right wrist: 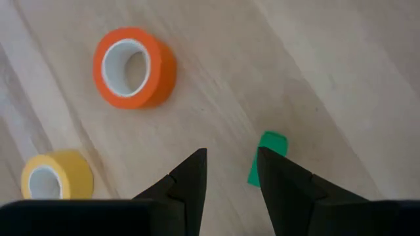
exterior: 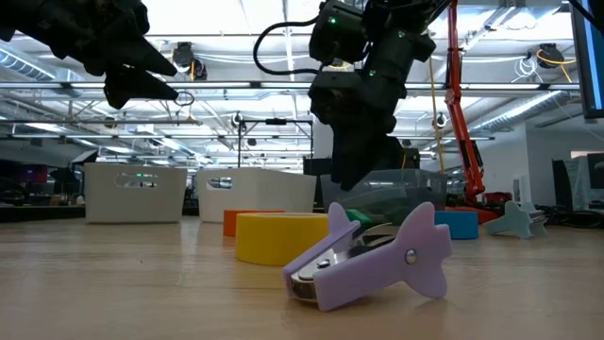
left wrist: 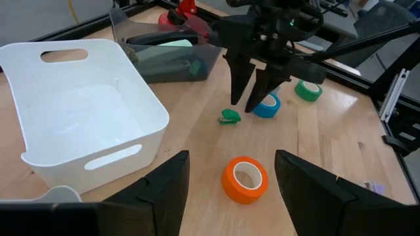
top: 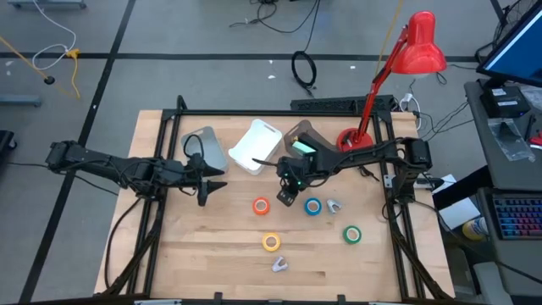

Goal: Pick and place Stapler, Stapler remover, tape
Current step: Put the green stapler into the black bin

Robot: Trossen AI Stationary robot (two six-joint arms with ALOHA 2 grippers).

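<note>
The small green stapler (left wrist: 230, 117) lies on the wood just under the right gripper (top: 288, 196), between the orange tape (top: 261, 205) to its left and the blue tape (top: 313, 207) to its right. The yellow tape (top: 271, 242) sits nearer, the green tape (top: 351, 235) toward the near right, a lavender staple remover (top: 280, 265) nearest of all, and a second pale one (top: 334, 206) just beside the blue roll.

By my reading the task is barely begun: all four rolls and both removers lie loose on the table, and the white bin (top: 254, 146) at the far side looks empty. A clear bin (top: 306, 135) next to it holds some dark and green items I cannot identify.

The right gripper points down over the green stapler, its fingers (right wrist: 187, 177) a little apart, holding nothing, not touching it. The left gripper (top: 213, 185) hovers to the left, fingers spread, empty.
</note>
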